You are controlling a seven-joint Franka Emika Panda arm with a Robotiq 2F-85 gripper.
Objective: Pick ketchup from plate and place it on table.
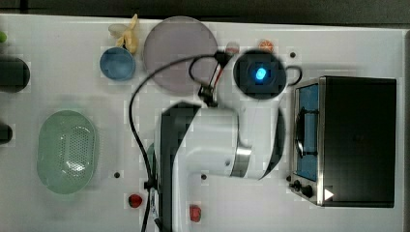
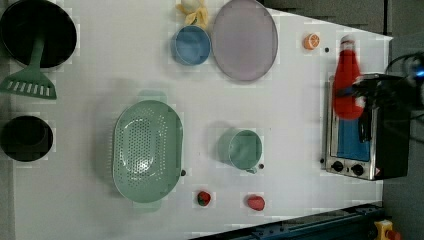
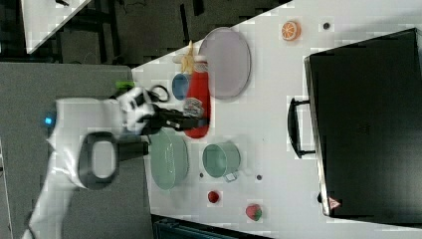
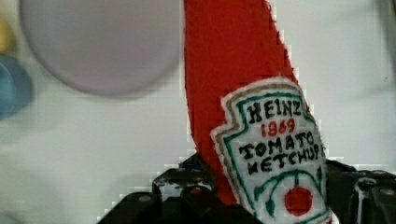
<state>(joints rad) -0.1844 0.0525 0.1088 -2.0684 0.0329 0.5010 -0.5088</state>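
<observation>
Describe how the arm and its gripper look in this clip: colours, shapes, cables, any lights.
The arm has glossy white rounded shells with black sections and a silver ring at one joint. A round black cap in the top view carries a glowing blue light. A thin black cable loops along the arm. The gripper is black and blocky.

Clutter around the green perforated basket (image 2: 147, 151)

In the left view, a mint cup (image 2: 242, 148) stands to the basket's right, with a toaster oven (image 2: 367, 127) farther right; a small round red fruit (image 2: 203, 198) and a strawberry (image 2: 256, 202) lie below and to its right; a blue bowl (image 2: 190, 45) and an orange slice (image 2: 311, 41) sit above; a black pan with a green spatula (image 2: 31, 79) lies to its upper left.
</observation>
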